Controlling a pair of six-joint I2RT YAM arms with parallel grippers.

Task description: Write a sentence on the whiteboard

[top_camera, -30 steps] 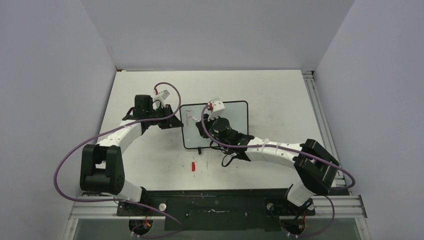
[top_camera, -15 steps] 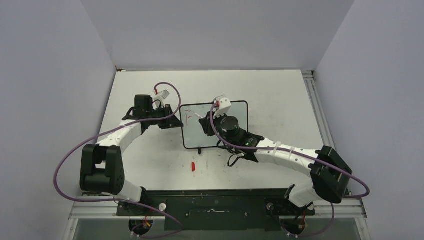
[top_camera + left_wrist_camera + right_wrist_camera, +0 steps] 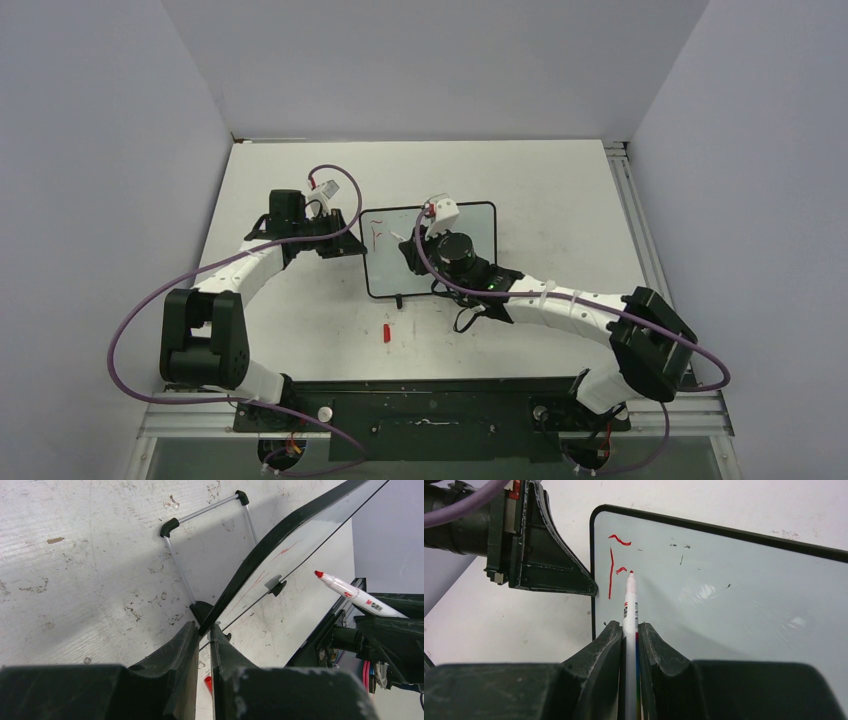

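With the left gripper [image 3: 204, 630] pinching the whiteboard [image 3: 734, 600] edge steady, the right gripper [image 3: 629, 630], clamped on the marker [image 3: 629, 602], should press lightly, extending the sentence [image 3: 611, 575] rightward in evenly spaced letters.

Right wrist view: you lose the lower barrel of the marker [image 3: 629, 600] between the fingers of the right hand [image 3: 629, 626], and the whiteboard [image 3: 724, 590] runs off the right edge. Left wrist view: the board stands nearly edge-on to you, the sentence [image 3: 286, 550] shows only as faint unreadable streaks, and the left hand [image 3: 203, 626] covers all but a sliver of a small red item [image 3: 207, 682]. Top view: the right arm's wrist [image 3: 445, 255] hides part of the board's middle, and the red strokes are too small for you to read.
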